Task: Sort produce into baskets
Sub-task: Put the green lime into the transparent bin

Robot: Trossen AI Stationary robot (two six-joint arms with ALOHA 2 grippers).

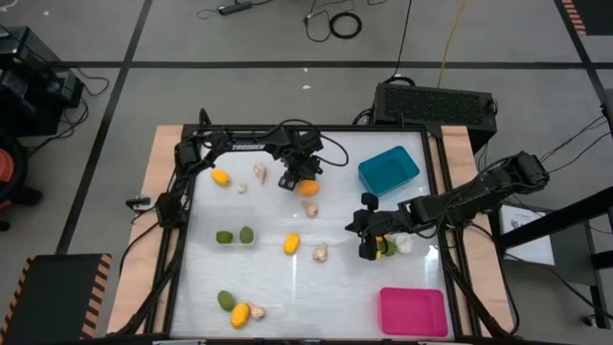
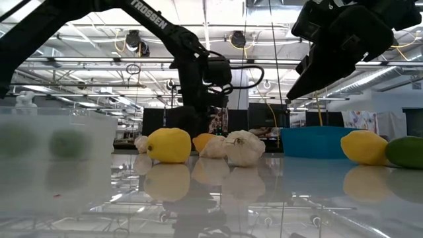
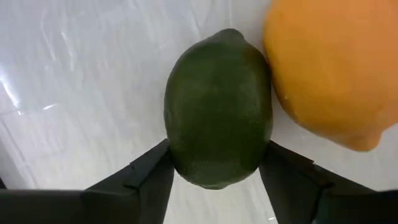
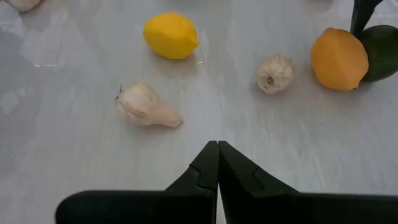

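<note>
Going by the overhead view, the teal-blue plastic basket (image 1: 388, 171) sits back right and the bright pink plastic basket (image 1: 413, 311) front right. The whitish clear tray (image 1: 236, 241) is left of centre with two green limes (image 1: 224, 236) side by side in it. At back centre, a dark green lime (image 3: 217, 106) sits between the left gripper's (image 1: 297, 175) fingers, touching an orange lemon (image 1: 308, 188). A yellow lemon (image 1: 220, 176) and a beige garlic bulb (image 1: 260, 172) lie left of them. Mid-table, another lemon (image 1: 291, 243) is beside a garlic (image 1: 320, 253). The right gripper (image 4: 217, 144) hangs right of those. Front left, a lime (image 1: 226, 301), a lemon (image 1: 239, 313) and a garlic (image 1: 257, 311) are bunched together.
</note>
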